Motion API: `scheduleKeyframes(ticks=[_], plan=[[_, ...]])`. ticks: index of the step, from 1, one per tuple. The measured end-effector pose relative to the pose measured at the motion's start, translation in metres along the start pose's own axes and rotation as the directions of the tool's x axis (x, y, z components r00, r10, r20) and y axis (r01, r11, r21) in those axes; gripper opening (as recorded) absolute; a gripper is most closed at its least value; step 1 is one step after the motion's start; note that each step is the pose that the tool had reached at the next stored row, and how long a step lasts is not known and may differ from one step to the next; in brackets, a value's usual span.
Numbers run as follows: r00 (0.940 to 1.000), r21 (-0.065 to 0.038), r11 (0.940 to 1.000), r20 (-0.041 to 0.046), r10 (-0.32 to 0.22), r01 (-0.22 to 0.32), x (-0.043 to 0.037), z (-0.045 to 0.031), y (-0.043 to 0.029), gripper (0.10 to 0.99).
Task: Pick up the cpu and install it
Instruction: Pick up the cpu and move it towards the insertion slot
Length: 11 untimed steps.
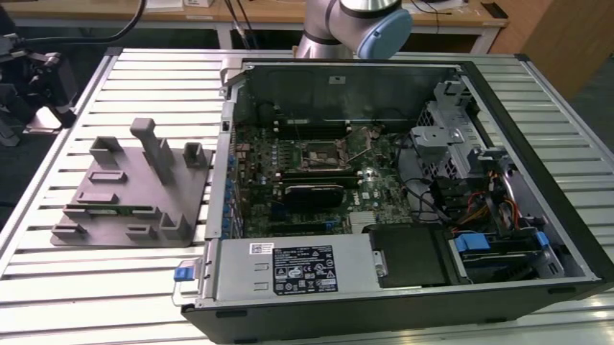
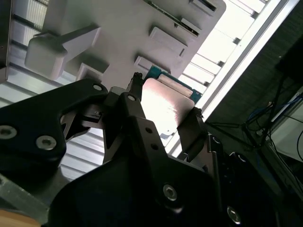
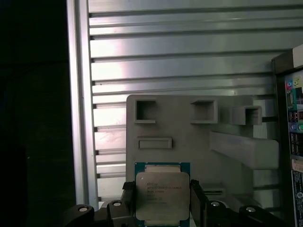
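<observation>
Gripper (image 3: 162,190) clamped on cpu (image 3: 162,202) by two opposite edges, silver lid toward first wrist camera. Looks held clear of fixture (image 3: 189,137) behind it. Socket (image 1: 320,155) mid-frame in exterior view, well apart, to the exterior view's right of fixture.

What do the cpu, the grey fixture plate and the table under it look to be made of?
On the cpu, the lid looks like satin metal, catching glare, over a green-blue rim, probably circuit board. Beyond it, the fixture plate is matte, even grey with soft-edged blocks, likely plastic. Under that, the table shows ribbed silvery slats with bright streaks, probably aluminium.
</observation>
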<state>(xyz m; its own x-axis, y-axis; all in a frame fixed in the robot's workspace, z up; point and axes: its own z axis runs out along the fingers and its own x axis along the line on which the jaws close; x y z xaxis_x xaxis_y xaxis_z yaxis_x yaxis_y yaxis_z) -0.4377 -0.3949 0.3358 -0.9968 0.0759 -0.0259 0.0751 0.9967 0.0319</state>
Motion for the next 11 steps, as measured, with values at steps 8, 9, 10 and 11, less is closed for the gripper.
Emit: scheduleKeyframes(ticks=[8, 9, 10, 11], plan=[[1.0000, 0.000, 1.0000, 0.0000, 0.000, 0.000, -0.0003, -0.0091, 0.0003, 0.545], [1.0000, 0.000, 1.0000, 0.0000, 0.000, 0.000, -0.0003, -0.0102, 0.0003, 0.545], [1.0000, 0.000, 1.0000, 0.0000, 0.000, 0.000, -0.0003, -0.0112, 0.0004, 0.545], [1.0000, 0.000, 1.0000, 0.0000, 0.000, 0.000, -0.0003, -0.0121, 0.0004, 0.545]])
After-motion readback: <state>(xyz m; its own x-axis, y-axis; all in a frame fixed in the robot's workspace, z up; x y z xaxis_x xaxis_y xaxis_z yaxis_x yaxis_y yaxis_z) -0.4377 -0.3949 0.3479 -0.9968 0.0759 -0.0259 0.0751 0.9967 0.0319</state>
